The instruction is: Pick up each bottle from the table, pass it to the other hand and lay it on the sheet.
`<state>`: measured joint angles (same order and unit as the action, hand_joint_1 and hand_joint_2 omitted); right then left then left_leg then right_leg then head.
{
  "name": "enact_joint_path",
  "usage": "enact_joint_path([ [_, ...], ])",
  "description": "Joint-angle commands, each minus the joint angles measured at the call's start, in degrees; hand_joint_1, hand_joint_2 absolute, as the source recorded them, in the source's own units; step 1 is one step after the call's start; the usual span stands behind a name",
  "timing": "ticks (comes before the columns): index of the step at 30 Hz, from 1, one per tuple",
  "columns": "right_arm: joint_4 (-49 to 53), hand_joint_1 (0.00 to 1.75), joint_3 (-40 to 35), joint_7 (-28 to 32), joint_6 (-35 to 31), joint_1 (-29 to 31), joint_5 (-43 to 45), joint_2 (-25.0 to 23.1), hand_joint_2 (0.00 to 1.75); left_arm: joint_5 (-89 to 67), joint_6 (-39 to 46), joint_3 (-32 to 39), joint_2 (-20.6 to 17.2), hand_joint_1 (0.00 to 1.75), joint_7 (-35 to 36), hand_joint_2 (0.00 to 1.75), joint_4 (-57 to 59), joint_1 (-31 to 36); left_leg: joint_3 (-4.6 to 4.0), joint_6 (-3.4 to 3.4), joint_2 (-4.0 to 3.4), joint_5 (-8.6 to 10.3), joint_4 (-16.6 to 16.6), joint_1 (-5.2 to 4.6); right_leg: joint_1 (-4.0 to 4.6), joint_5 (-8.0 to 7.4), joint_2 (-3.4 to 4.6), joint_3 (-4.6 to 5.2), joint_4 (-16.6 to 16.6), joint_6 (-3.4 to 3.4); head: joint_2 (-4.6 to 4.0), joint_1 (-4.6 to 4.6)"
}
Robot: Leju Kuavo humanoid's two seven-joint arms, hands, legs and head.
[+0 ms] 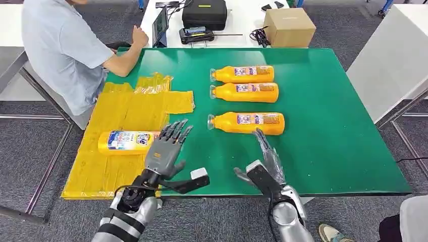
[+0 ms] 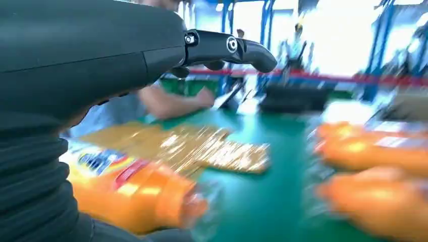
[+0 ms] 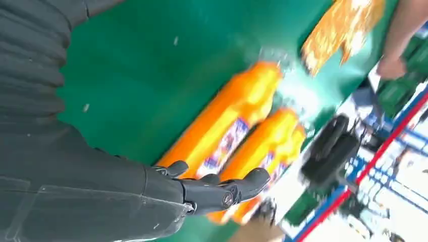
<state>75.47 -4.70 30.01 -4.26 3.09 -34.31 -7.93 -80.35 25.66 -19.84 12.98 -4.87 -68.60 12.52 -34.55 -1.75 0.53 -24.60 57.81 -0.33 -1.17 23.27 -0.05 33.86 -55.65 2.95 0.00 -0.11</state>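
Three orange bottles lie on their sides on the green table: a far one (image 1: 243, 74), a middle one (image 1: 245, 92) and a near one (image 1: 247, 122) (image 3: 222, 131). One more orange bottle (image 1: 123, 141) (image 2: 128, 189) lies on the yellow sheet (image 1: 121, 113) at the left. My left hand (image 1: 166, 148) hovers open just right of that bottle, fingers spread, holding nothing. My right hand (image 1: 265, 164) is open near the table's front edge, fingertips pointing at the near bottle, a little short of it.
A person in a light blue shirt (image 1: 63, 45) sits at the table's far left corner, an arm resting by the sheet. Behind the table stand a black case (image 1: 204, 13), a cardboard box (image 1: 289, 26) and a tablet (image 1: 160, 26). White tables flank both sides.
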Motion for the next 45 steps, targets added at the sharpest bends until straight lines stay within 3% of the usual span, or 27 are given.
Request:
enact_joint_path([
  [1, 9.1, 0.00, 1.5, -0.5, -11.1, -0.1, -15.5, 1.4, 1.75, 11.5, 1.4, -8.8, 1.0, 0.00, -5.9, 1.75, -16.2, -6.7, 0.08, 0.10, -0.04, -0.15, 0.1, 0.06, 0.07, 0.13, -0.01, -0.10, -0.1, -0.13, 0.00, -0.02],
  [3, 9.0, 0.00, -0.5, -5.4, -16.9, 1.1, -29.0, 4.0, 1.75, 28.7, -4.3, -8.5, 2.0, 0.00, -13.4, 1.75, -17.1, -7.8, 0.03, 0.08, -0.03, -0.11, 0.1, 0.05, 0.05, 0.10, -0.01, -0.05, -0.1, -0.11, 0.00, 0.00],
  [6, 7.3, 0.00, -1.5, -9.4, -18.1, 2.9, -35.5, 6.2, 1.75, 39.4, -9.1, -7.3, 2.4, 0.00, -16.9, 1.75, -13.8, -8.2, 0.17, 0.08, -0.15, -0.12, 0.0, 0.04, 0.05, 0.06, 0.11, -0.15, 0.0, -0.11, 0.00, 0.00],
  [11, 2.2, 0.00, -2.8, -11.9, -16.1, 5.5, -38.2, 10.0, 1.75, 46.9, -14.5, -8.8, 2.2, 0.00, -19.5, 1.75, -12.4, -10.4, 0.23, 0.10, -0.15, -0.11, 0.0, 0.06, 0.07, 0.05, 0.10, -0.23, 0.1, -0.14, 0.00, -0.02],
  [29, -0.4, 0.00, -9.2, -15.2, -7.4, 8.0, -35.4, 10.9, 1.75, 49.2, -12.6, -2.7, 4.3, 0.00, -16.6, 1.75, -10.5, -9.5, 0.15, 0.08, -0.14, -0.07, 0.0, 0.06, 0.08, 0.01, 0.11, -0.16, 0.1, -0.10, 0.00, -0.02],
  [35, -1.9, 0.00, -11.2, -16.1, -0.4, 7.6, -29.2, 13.8, 1.75, 48.8, -12.9, -2.5, 4.6, 0.00, -16.4, 1.75, -9.8, -9.5, 0.23, 0.09, -0.08, -0.08, 0.0, 0.07, 0.08, 0.03, 0.05, -0.27, 0.1, -0.11, 0.00, -0.02],
  [37, -4.0, 0.00, -12.5, -15.0, 3.7, 7.5, -23.3, 16.4, 1.75, 49.1, -13.8, -2.9, 4.6, 0.00, -16.4, 1.75, -8.2, -8.5, 0.11, 0.05, -0.03, -0.03, 0.0, 0.03, 0.03, 0.00, 0.02, -0.14, 0.1, -0.06, 0.00, -0.02],
  [45, -4.9, 0.00, -13.0, -15.0, 3.7, 7.4, -23.6, 17.8, 1.75, 49.1, -13.9, -2.9, 4.7, 0.00, -16.4, 1.75, -7.7, -8.2, 0.18, 0.07, -0.01, -0.05, 0.0, 0.04, 0.05, 0.03, -0.02, -0.22, 0.1, -0.09, 0.00, -0.02],
])
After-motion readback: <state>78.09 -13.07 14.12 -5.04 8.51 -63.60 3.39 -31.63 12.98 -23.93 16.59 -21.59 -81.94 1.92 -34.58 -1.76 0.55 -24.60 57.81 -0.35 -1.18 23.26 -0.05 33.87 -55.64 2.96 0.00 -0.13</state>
